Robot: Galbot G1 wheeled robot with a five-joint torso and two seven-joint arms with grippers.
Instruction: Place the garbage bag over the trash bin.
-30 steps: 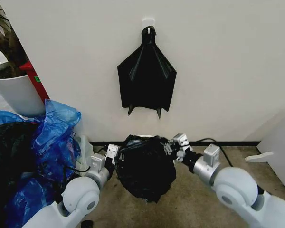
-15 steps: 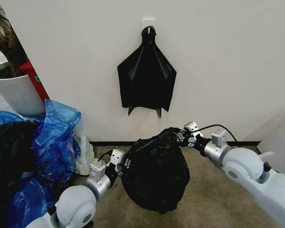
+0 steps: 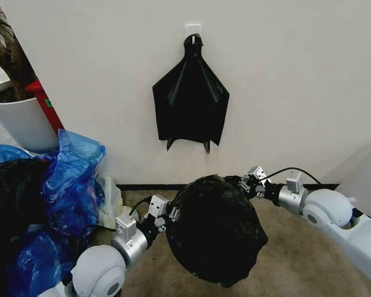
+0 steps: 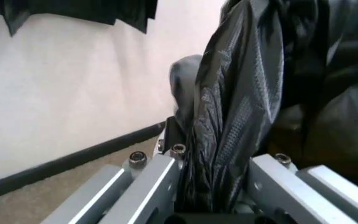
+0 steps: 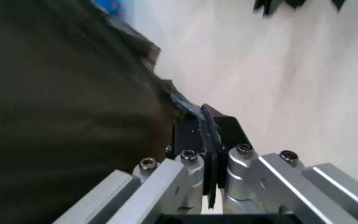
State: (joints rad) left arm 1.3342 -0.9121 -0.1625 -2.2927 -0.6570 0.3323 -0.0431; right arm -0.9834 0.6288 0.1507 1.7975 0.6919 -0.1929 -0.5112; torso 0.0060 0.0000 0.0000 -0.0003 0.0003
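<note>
The garbage bag is a glossy black film, puffed out wide above the floor between my two arms. My left gripper is shut on its left edge; in the left wrist view the bunched film runs down between the fingers of the left gripper. My right gripper is shut on the bag's upper right edge. Seen from the right wrist, a thin fold of the bag is pinched in the right gripper. The trash bin is hidden.
A flat black fan-shaped bundle hangs from a hook on the white wall. Bright blue plastic bags pile up at the left, below a white plant pot. A black baseboard runs along the carpet.
Both grippers have moved to the right with the bag, the right one farther and toward the wall. The bag is now spread wider and sits farther right.
</note>
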